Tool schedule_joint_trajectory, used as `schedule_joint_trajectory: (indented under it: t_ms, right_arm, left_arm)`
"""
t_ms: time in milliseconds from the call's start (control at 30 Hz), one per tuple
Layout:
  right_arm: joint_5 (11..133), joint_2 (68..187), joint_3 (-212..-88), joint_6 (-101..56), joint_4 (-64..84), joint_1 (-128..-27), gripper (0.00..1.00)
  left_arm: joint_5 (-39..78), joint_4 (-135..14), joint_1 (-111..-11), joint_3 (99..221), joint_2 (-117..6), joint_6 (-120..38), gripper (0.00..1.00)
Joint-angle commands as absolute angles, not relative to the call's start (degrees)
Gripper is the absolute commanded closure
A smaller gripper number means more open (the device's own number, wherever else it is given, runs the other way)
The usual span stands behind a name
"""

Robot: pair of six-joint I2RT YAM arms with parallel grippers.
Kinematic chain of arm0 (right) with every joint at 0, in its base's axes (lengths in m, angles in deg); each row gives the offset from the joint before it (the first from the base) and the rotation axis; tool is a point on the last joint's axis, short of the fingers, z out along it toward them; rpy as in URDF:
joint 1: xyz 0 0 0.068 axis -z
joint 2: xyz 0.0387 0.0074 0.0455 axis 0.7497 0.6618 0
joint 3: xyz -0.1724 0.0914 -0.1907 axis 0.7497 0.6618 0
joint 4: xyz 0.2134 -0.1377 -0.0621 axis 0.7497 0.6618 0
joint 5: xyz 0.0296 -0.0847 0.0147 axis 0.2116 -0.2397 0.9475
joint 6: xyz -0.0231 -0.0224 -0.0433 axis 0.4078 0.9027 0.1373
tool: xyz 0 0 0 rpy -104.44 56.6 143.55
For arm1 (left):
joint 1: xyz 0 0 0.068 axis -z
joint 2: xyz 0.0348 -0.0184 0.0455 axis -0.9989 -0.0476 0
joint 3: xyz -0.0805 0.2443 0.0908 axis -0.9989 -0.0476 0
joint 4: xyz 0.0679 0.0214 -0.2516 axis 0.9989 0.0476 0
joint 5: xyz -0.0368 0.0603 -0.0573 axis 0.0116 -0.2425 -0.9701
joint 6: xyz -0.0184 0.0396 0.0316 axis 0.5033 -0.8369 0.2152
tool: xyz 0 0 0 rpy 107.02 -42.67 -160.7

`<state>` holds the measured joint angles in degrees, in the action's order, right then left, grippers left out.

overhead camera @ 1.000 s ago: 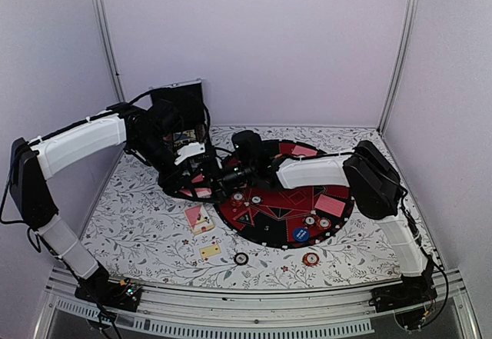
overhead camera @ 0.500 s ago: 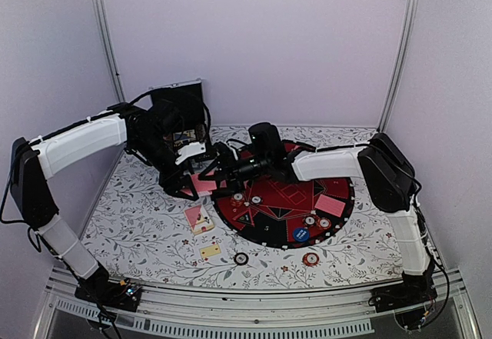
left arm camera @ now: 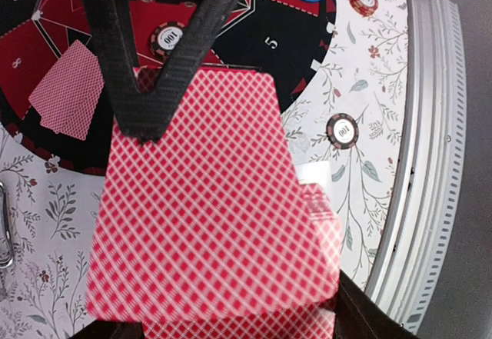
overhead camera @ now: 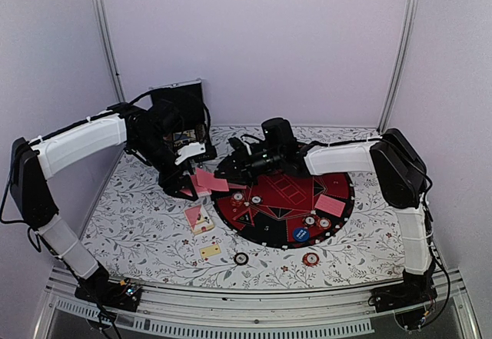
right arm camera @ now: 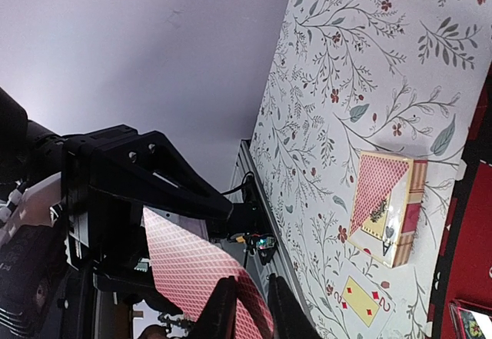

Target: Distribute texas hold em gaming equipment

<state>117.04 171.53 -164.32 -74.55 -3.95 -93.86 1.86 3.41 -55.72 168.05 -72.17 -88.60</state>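
My left gripper (overhead camera: pixel 187 176) is shut on the pink-red-backed deck (left arm camera: pixel 207 201), holding it above the table's left-back area. My right gripper (overhead camera: pixel 228 168) meets it from the right. In the right wrist view its fingertips (right arm camera: pixel 224 312) close around the edge of the top card (right arm camera: pixel 188 266), but the right gripper (right arm camera: pixel 250 312) is not yet shut on that card. Single cards (overhead camera: pixel 330 204) lie face down on the round mat (overhead camera: pixel 269 235) beside striped chips (overhead camera: pixel 314 221). A dark chip (overhead camera: pixel 241 258) and an orange-red chip (overhead camera: pixel 310 259) lie on the table in front.
A card box (overhead camera: pixel 200 218) and a face-up two of diamonds (overhead camera: pixel 210 251) lie left of the mat. A blue chip (overhead camera: pixel 300 233) sits on the mat's near edge. The black case (overhead camera: pixel 178 97) stands open at the back left. Walls enclose the table.
My right gripper has almost closed its jaws on the deck's top card, and its arm has stretched out further back. The left arm has held still with the deck.
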Motion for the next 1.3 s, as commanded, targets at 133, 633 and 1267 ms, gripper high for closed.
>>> schedule_joint_trajectory:
  t_ms: [133, 633, 1267]
  right_arm:
    - [117.4, 166.5, -161.2, -75.1, -2.8, -92.2, 0.97]
    - [120.0, 161.8, -156.9, -75.4, -3.6, -76.9, 1.00]
    - [111.7, 181.2, -176.5, -65.6, 10.6, -55.5, 1.00]
  left_arm:
    - [0.4, 2.8, -55.2, 168.2, -71.4, -88.7, 0.99]
    - [0.7, 3.2, -55.2, 168.3, -70.9, -88.6, 0.99]
    - [0.5, 4.2, -55.3, 170.1, -72.8, -88.8, 1.00]
